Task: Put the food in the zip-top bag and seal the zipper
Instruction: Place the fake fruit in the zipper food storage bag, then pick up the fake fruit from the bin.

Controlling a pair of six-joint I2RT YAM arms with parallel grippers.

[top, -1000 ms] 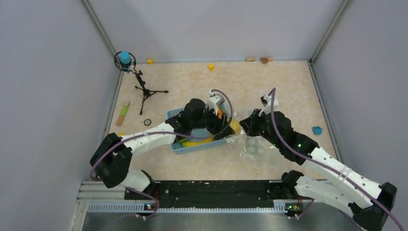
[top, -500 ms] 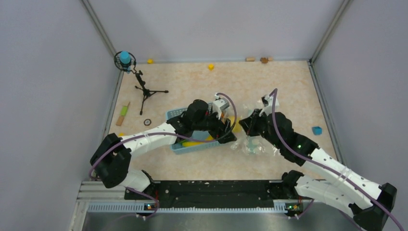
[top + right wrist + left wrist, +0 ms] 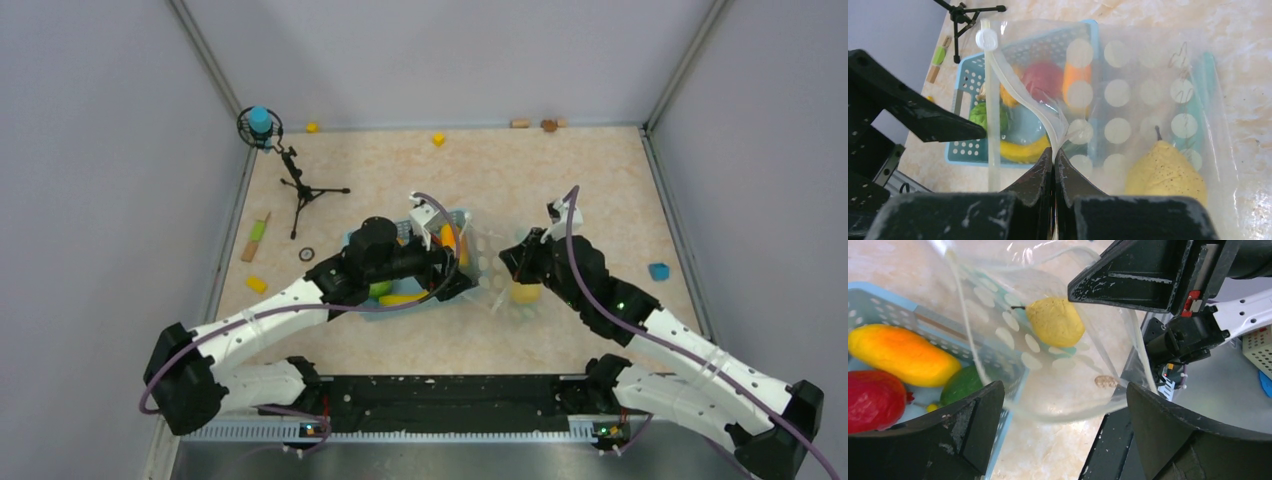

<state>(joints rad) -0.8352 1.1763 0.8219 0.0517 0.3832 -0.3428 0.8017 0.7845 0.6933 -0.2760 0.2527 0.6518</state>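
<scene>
Clear plastic of the zip-top bag (image 3: 492,288) is held up just right of the left gripper (image 3: 458,262), one yellow pear (image 3: 525,293) inside; the left arm is drawing back, so loading is under way. Left wrist: jaws are standing wide, empty; more food (image 3: 898,352) is waiting in the basket (image 3: 878,315) to its left, calling for a reach there. Right wrist: the right gripper (image 3: 1054,155) is pinching the zipper (image 3: 992,125), propping the mouth open.

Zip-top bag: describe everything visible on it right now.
The zip-top bag is clear, soft plastic printed with white dots, held up by the right gripper beside the light-blue basket. Its mouth gapes open; the zipper ends in a white slider. The right gripper is shut on the zipper rim. A yellow pear lies inside.
</scene>
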